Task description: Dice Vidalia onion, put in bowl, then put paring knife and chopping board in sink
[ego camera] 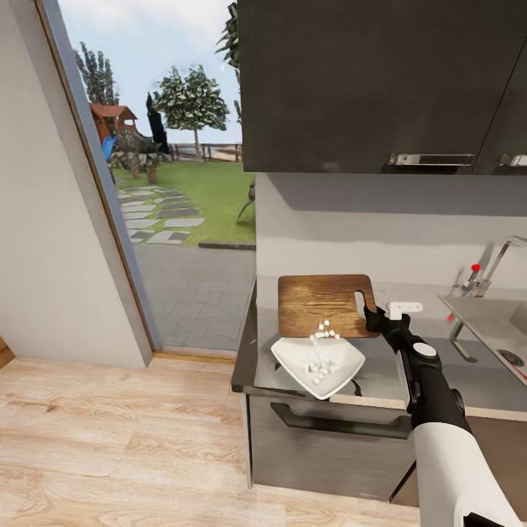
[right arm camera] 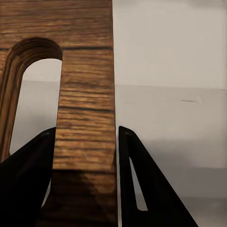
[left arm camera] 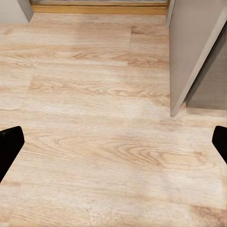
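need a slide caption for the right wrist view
Right gripper clamps the chopping board by the strip beside its handle hole.

Bowl (ego camera: 319, 366) on countertop (ego camera: 380, 377) before chopping board (ego camera: 322, 304), sink (ego camera: 490, 322) right

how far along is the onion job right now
Dicing looks done: white onion pieces lie in the bowl, some falling from the tilted chopping board. In hand: the right gripper clamps the board's handle end. Left: board and knife into the sink.

Right gripper (right arm camera: 85, 142) clamped (left gripper (left arm camera: 113, 142) agape)
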{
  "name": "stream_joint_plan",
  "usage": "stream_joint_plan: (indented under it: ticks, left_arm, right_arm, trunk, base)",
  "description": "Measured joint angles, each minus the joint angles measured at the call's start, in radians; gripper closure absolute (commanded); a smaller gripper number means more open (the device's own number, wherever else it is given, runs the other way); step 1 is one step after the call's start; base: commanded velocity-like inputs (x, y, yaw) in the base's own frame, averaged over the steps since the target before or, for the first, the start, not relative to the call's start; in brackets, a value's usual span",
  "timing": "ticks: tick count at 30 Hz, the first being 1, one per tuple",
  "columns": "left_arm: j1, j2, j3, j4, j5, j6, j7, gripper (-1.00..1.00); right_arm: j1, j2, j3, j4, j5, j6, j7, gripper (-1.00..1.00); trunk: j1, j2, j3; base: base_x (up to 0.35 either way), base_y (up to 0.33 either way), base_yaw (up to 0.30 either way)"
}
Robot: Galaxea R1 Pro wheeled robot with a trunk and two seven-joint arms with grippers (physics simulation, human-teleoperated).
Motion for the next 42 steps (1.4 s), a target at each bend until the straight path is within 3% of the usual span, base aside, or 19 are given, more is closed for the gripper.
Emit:
stream_joint_plan:
  ticks: [42]
  left_arm:
    - [0.000, -0.001, 0.000, 0.000, 0.000, 0.000, 0.000, -1.00]
  right_arm:
    - [0.000, 0.001, 0.000, 0.002, 0.001, 0.000, -0.002, 1.00]
  trunk:
    - [0.000, 0.000, 0.000]
  base:
    - [-0.015, 0.000, 0.000]
